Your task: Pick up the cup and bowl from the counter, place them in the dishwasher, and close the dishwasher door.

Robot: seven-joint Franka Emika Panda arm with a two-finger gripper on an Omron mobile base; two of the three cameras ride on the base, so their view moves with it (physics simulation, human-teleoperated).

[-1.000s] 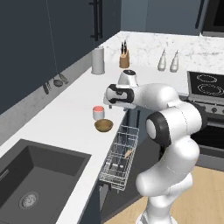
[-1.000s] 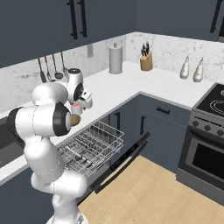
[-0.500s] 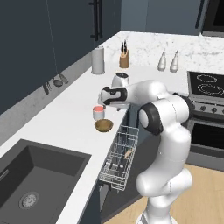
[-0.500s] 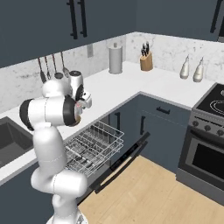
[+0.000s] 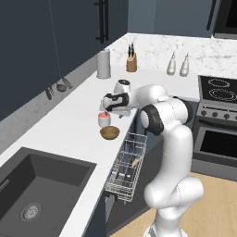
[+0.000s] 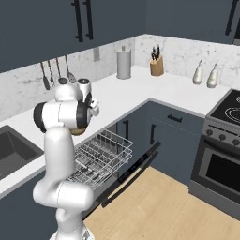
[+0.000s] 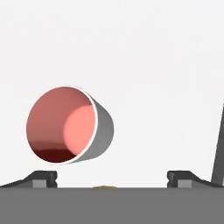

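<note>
The white table (image 5: 69, 115) runs in an L past a dark sink (image 5: 32, 194); below its edge the dishwasher (image 6: 123, 136) stands open, its door (image 6: 133, 171) dropped flat and the wire rack (image 5: 127, 164) pulled out; the arm reaches across to the table; the bowl (image 5: 109, 133) sits near the table's edge, the cup (image 5: 104, 119) upright just beside it; the end effector (image 5: 107, 107) hangs just above the cup, fingers spread wide, gripping nothing; the cup (image 7: 70, 126) shows its red inside.
</note>
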